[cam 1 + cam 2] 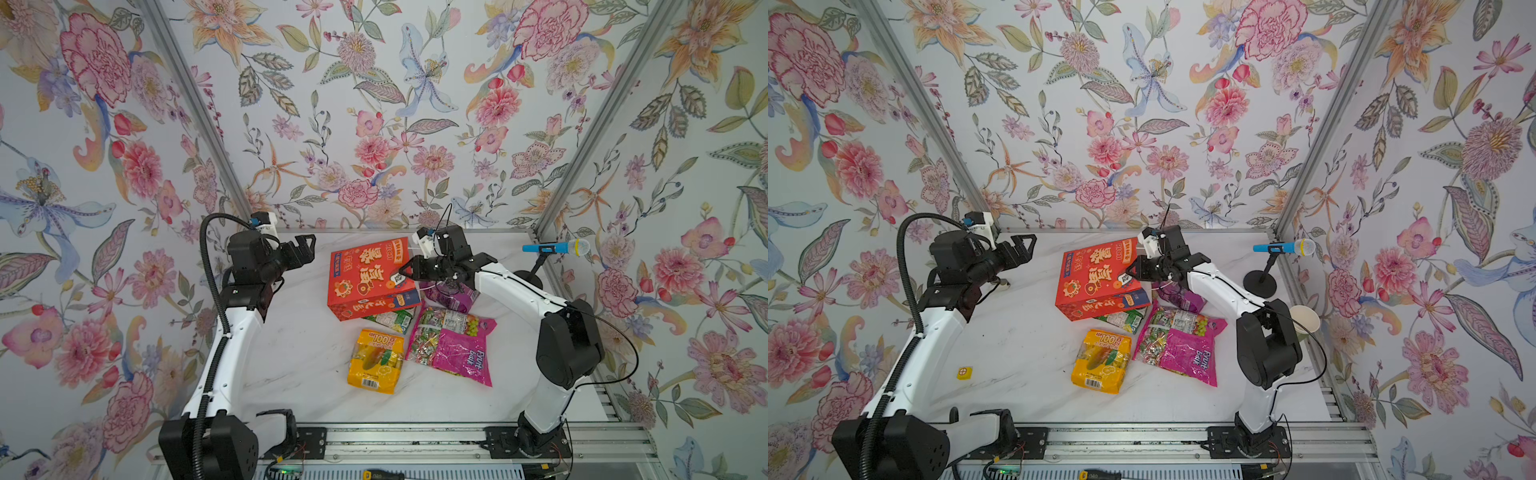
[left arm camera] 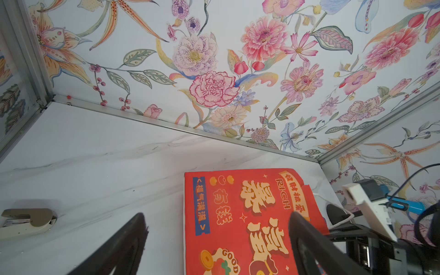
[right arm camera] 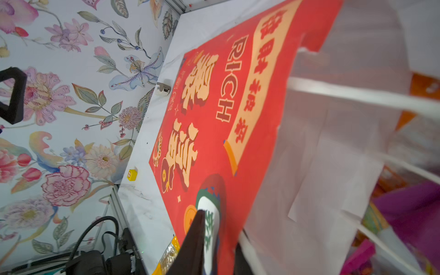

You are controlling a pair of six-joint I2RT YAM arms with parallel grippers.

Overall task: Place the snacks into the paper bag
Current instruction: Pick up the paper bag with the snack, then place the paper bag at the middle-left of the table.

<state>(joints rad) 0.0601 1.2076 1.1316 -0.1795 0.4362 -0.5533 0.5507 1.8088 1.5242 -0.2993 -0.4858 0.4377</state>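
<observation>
Right gripper clamped on the mouth edge of one red paper bag lying on its side. Left gripper, jaws apart, off the bag's bottom end. Four snacks beside the bag: yellow, green, magenta, purple.

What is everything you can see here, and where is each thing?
table: one, white marbled, under everything
paper bag: one, red, lying on its side mid-table
yellow packet: one, yellow-orange, nearer the robot than the bag
magenta packet: one, magenta, right of the yellow packet
green packet: one, green, partly under the bag
purple packet: one visible, purple, right of the bag
microphone: one, blue, on a black stand, far right
cup: one, pale inside, right edge
cube: one, yellow, left side
stapler: one, beige, left of the bag
left claw: one, black, open, raised left of the bag
right claw: one, black, shut on the bag's edge
</observation>
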